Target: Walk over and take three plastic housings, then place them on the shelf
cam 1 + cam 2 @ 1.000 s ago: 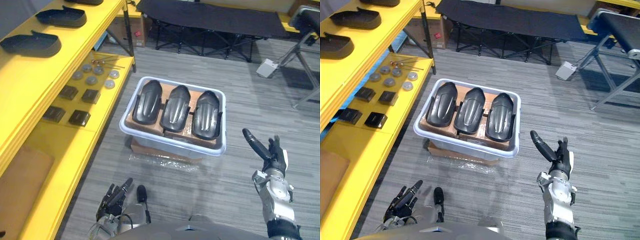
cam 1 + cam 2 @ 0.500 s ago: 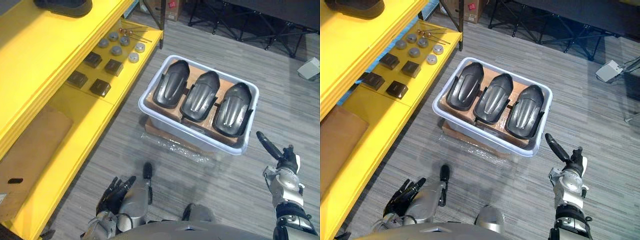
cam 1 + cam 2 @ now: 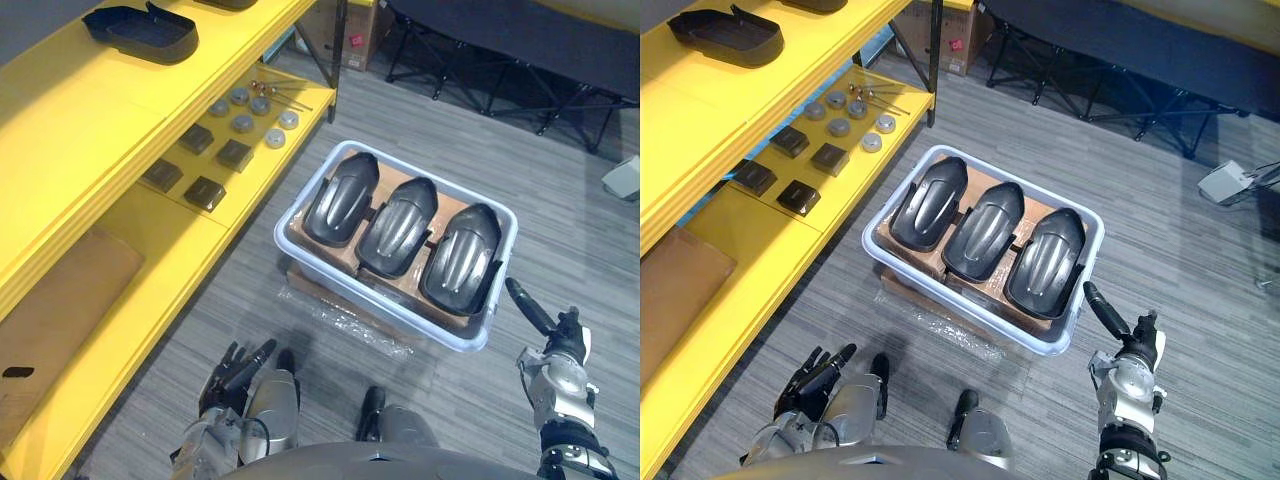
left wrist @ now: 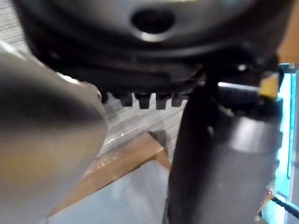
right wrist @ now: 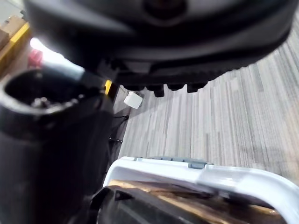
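While the yellow shelf [image 3: 80,130] runs down the left side, two dark housings lie on its upper level, and metal discs [image 3: 243,122] and dark square blocks [image 3: 204,190] lie on the lower one. Low and near the shelf, the left hand [image 3: 235,372] hangs over the grey floor [image 3: 250,290] with its fingers straight and loose, holding nothing. Further right, a white bin [image 3: 330,280] sits on a cardboard box [image 3: 320,298], and three plastic housings [image 3: 398,226] lie side by side inside it, ridged backs up. Just beside the bin's near right corner, the right hand [image 3: 558,352] is raised, spread open and empty, with its thumb stretched toward the rim.
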Tool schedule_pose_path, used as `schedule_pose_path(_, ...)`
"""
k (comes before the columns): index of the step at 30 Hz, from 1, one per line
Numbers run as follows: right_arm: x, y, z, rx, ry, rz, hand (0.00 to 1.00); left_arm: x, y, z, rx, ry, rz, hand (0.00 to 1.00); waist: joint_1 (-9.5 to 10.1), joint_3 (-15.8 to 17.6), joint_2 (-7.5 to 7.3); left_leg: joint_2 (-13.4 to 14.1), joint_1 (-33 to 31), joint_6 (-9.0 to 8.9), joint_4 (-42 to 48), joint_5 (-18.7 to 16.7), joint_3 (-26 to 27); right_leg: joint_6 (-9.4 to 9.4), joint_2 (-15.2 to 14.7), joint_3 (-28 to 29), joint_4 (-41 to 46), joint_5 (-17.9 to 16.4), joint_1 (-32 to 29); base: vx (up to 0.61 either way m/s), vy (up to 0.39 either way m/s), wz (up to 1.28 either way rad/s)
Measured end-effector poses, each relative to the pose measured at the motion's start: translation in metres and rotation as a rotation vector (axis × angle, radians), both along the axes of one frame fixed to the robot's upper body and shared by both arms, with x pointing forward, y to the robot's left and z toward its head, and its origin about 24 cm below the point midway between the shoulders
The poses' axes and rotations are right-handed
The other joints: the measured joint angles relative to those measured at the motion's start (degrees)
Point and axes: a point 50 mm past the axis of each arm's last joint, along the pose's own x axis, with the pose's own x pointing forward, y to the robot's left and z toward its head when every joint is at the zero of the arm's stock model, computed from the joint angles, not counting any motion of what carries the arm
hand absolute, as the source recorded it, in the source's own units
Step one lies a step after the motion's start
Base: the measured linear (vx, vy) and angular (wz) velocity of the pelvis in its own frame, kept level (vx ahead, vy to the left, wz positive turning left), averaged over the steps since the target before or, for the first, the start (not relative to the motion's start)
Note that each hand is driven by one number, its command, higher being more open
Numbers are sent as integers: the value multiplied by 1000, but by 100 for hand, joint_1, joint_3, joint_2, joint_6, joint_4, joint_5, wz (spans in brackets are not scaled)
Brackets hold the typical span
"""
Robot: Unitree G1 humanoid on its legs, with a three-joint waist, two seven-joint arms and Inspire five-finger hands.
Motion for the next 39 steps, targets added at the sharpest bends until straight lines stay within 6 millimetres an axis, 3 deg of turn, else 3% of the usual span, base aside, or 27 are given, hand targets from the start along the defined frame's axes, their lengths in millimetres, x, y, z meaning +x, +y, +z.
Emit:
schedule_pose_path(3,10,-2,8,-5,-18,-20,100,4,-1,1,-1,-13,-5,100,-35,111,18,10,30,-25,-331,194,33,-30,29,4,-142,73,-73,41,-69,-5)
schedule_pose_path(7,27,-8,25,7,-87,-33,100,14,-2,5,4,-51,-18,100,-28,503,50,-9,58,-6,-640,359,148,7,27,128,-372,252,-165,-19,25,-15)
schedule_pose_path(12,56,-29,63,-78,-115,-9,100,21,-9,7,3,-96,-69,100,-89,732,210,-118,-288,91,-738,506,222,61,-74,190,-396,406,-590,-38,66,-6)
schedule_pose_path(17,86,-51,120,-281,-83,50,100,34,-12,13,22,-142,-109,100,-81,957,319,-125,-618,163,-417,432,168,66,-84,184,-292,440,-803,-33,34,1)
schedule_pose_path(20,100,-58,153,-391,-89,85,100,40,-15,15,8,-157,-105,100,-30,1059,376,-112,-789,177,-235,374,117,62,-73,162,-218,435,-910,-46,25,3)
schedule_pose_path(24,115,-54,178,-476,-81,158,100,45,-17,16,16,-161,-123,100,53,1095,405,-111,-925,188,-134,370,56,56,-71,118,-149,431,-1006,-23,18,5)
schedule_pose_path(30,133,-42,195,-501,-19,326,100,47,-17,18,27,-172,-130,100,75,1120,425,-115,-1073,184,-37,351,-34,51,-62,19,-137,428,-1067,0,11,7)
schedule_pose_path(35,136,-37,183,-443,79,423,100,47,-18,18,31,-173,-142,100,142,1128,439,-100,-1119,185,58,310,-49,26,-48,6,-101,410,-1077,1,1,1)
schedule_pose_path(39,130,-42,172,-397,150,407,100,49,-19,19,42,-180,-148,100,183,1131,445,-98,-1125,179,63,304,-57,3,-50,0,-64,392,-1094,0,0,0)
